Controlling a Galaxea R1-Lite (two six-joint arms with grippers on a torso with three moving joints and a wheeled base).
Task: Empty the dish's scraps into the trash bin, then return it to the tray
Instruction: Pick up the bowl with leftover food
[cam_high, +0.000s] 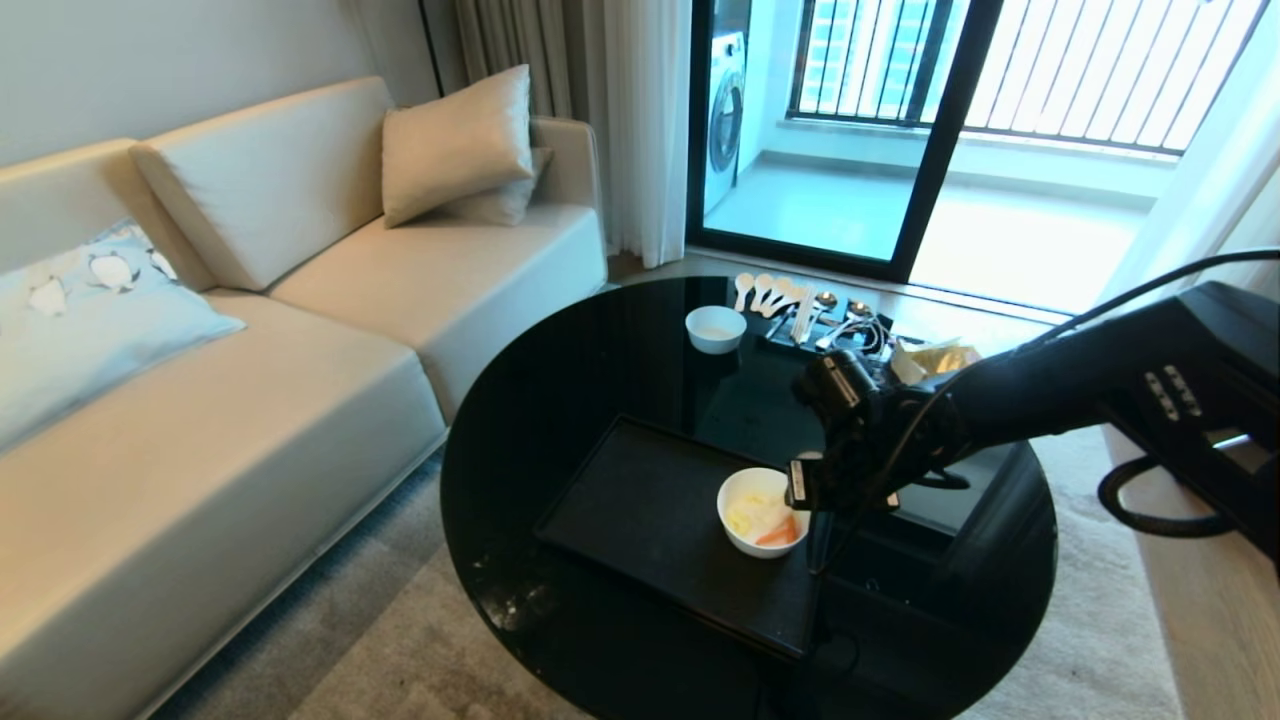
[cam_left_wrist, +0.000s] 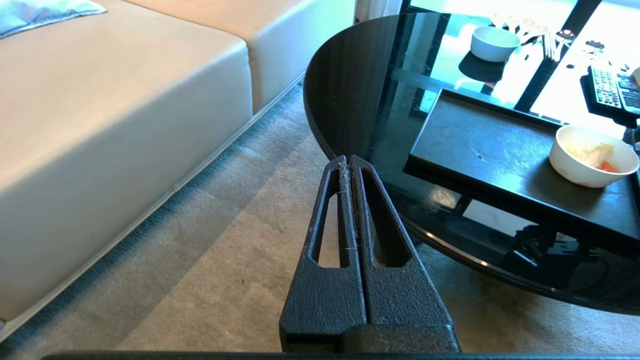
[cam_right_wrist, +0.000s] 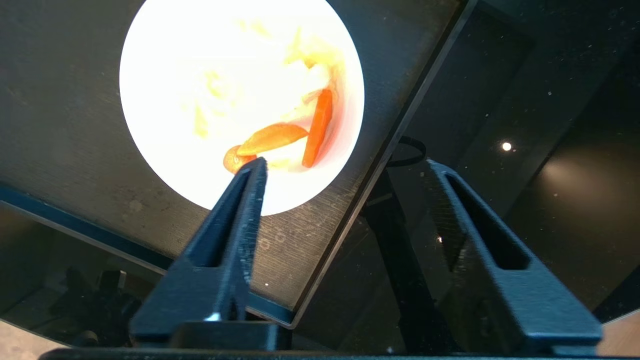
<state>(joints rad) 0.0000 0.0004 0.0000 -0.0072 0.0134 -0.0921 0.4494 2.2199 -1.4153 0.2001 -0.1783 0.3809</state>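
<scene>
No readable text — labels, brands, numbers — on anything.

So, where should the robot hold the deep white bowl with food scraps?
Grip the rim of the deep white bowl on its right side, one jaw inside and one outside. It stands upright near the black tray's right edge, beside the open right gripper.

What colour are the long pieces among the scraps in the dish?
Orange, among pale yellow scraps in the white dish; clearest in the right wrist view.
</scene>
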